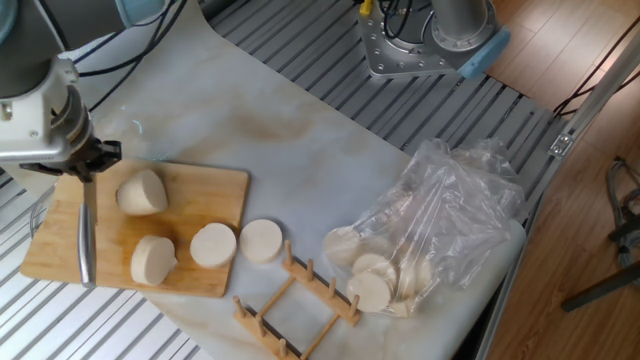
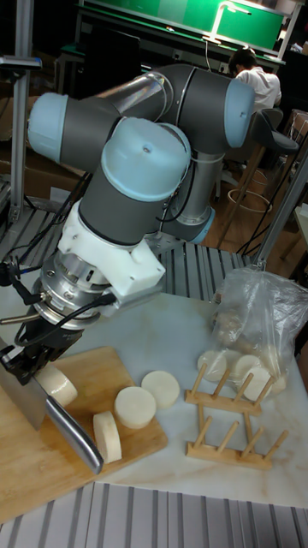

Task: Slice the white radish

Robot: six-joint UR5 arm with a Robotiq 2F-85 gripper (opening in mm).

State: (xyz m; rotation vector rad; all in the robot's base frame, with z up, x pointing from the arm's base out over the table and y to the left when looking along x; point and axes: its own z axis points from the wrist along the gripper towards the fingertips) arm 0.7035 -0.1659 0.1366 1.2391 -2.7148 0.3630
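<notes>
The white radish sits on the bamboo cutting board, up near the board's back edge, with its flat cut face turned to the right. A thick cut disc stands closer to the board's front edge, and another slice hangs over the board's right edge. One more slice lies just off the board on the white mat, just short of the end of the wooden rack.

The gripper is over the board's left part, clamped tight on the blade of a knife whose handle points toward the board's front edge, just left of the radish, not touching it.

Over by the mat's right edge there's a crumpled clear plastic bag with pale round slices inside.
</notes>
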